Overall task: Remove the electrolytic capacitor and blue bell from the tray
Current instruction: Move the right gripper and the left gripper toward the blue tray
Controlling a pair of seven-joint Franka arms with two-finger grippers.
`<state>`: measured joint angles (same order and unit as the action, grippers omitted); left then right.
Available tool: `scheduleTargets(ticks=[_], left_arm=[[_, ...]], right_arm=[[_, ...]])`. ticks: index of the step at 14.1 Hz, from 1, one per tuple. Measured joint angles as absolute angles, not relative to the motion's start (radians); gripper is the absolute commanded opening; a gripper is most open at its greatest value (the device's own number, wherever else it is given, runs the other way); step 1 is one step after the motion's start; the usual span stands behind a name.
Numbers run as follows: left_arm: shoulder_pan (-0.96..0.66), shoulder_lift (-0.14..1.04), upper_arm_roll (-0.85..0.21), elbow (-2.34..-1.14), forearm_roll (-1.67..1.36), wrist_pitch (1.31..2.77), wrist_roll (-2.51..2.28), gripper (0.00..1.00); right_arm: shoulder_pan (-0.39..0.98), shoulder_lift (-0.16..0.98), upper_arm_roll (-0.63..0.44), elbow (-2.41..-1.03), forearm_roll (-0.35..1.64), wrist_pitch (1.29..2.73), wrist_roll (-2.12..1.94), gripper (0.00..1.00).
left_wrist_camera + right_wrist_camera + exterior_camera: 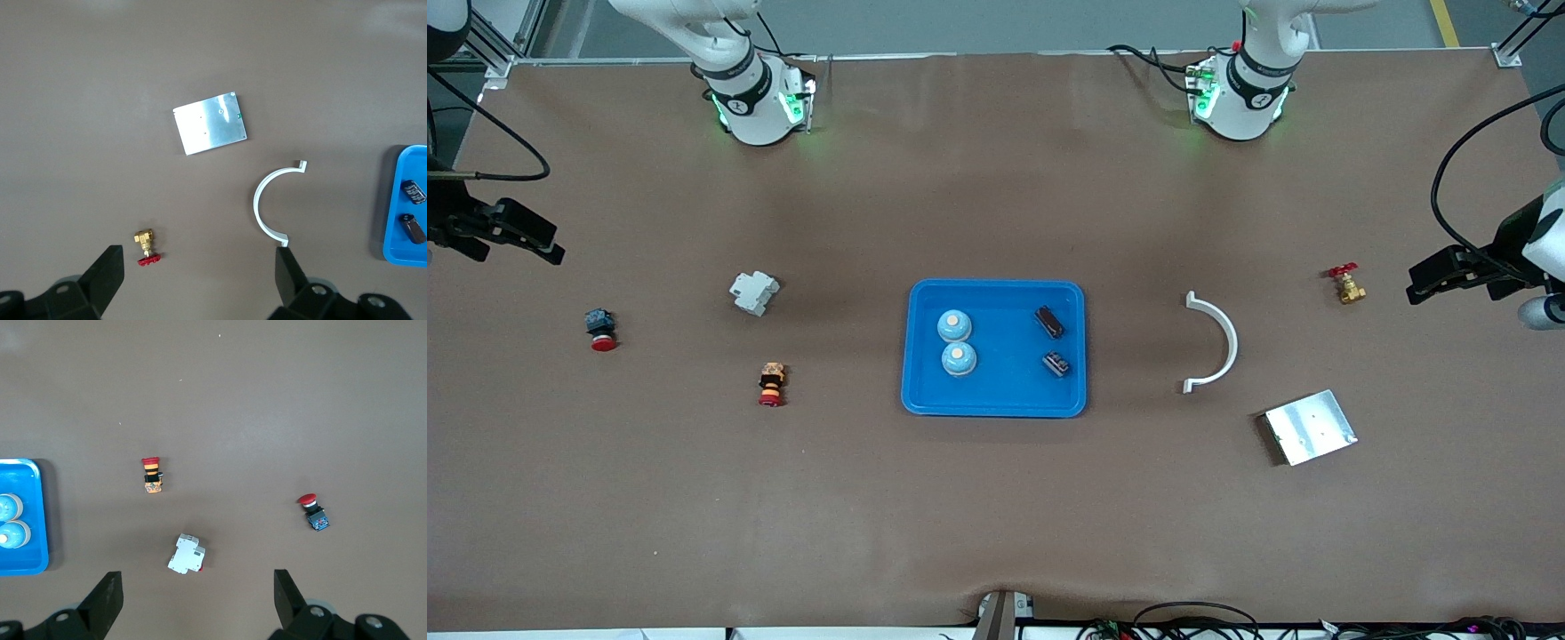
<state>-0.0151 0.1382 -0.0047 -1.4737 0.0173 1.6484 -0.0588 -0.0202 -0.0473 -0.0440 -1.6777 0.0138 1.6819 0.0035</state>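
The brown table point(996, 516) has wide bare room along the camera-side edge and between the two bases. At its middle sits a blue tray point(996, 402) with a raised rim. In it lie two bells point(954, 326) — round, pale blue domes with light buttons, one just nearer the camera than the other — and, toward the left arm's end, two small dark capacitors point(1048, 322), well apart from the bells.

The left gripper point(1440, 283) hangs over its end of the table, fingers point(107, 277) spread and empty, above a brass valve point(145, 244) (red handle). A white half-ring point(270, 213) lies between valve and tray; a flat metal plate point(210, 123) lies nearer the camera.

The right gripper point(529, 242) waits over its own end, released too. Below it: a red push button point(313, 511), a white breaker point(186, 555) and a striped button point(152, 475).
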Motion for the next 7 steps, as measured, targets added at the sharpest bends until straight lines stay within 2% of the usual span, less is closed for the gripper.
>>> scheduleTargets(ticks=[7], left_arm=[[-0.013, 0.138, -0.005, -1.474, 0.017, 1.648, -0.059, 1.0]], right_arm=[[-0.02, -0.047, -0.042, -1.69, 0.014, 1.683, 0.004, 1.0]])
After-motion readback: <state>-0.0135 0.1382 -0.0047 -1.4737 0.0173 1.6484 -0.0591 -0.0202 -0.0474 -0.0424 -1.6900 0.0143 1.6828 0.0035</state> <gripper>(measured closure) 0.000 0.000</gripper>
